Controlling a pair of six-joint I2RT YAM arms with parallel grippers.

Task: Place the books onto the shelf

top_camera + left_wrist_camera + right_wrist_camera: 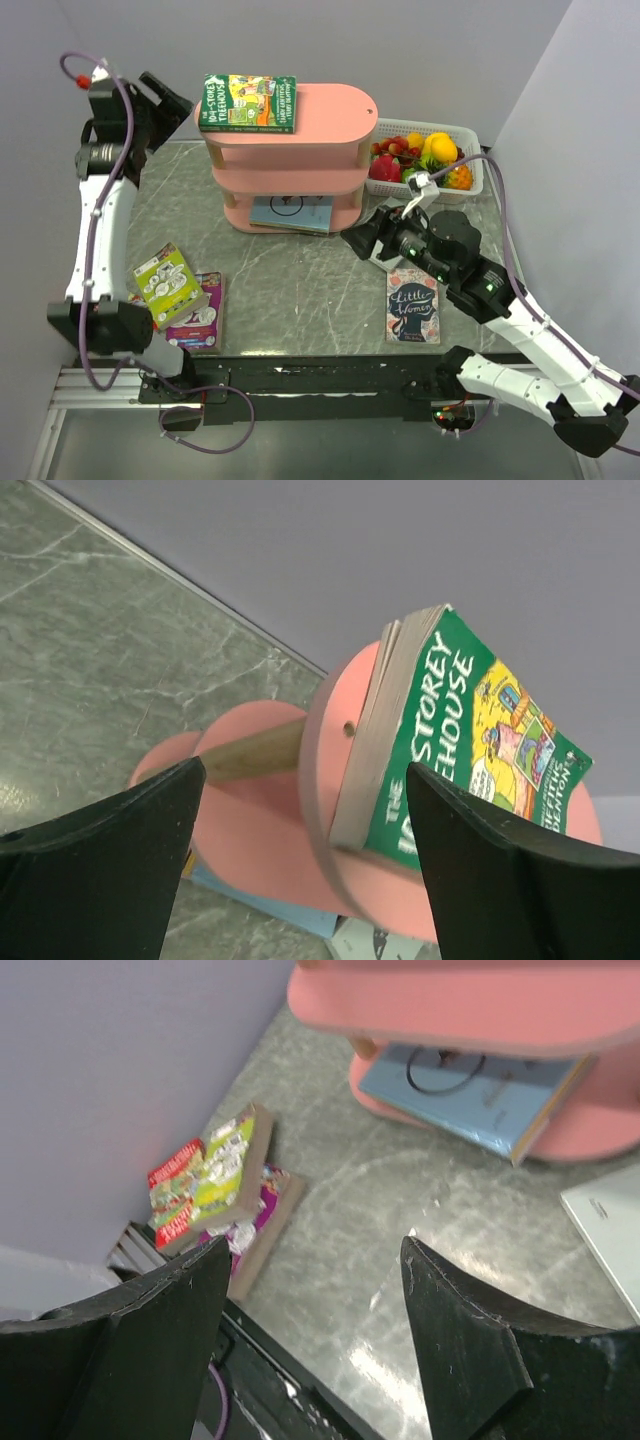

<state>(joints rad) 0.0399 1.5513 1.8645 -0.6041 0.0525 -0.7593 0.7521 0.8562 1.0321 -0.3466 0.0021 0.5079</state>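
The pink shelf (335, 110) stands at the back centre. A green Treehouse book (248, 103) lies flat on its top board, and a light blue book (290, 212) rests on the bottom tier. My left gripper (178, 100) hovers open just left of the green book (460, 750), touching nothing. My right gripper (358, 240) is open and empty over the table in front of the shelf's right end. A lime green book (168, 282) lies on a purple one (202, 318) at the front left. The dark Little Women book (413, 305) lies at the front right.
A white basket (470, 185) of fruit stands right of the shelf. A grey-white book (610, 1230) lies flat by my right gripper. A red cover (172, 1190) shows beside the lime green book. Walls close the table on the left, back and right.
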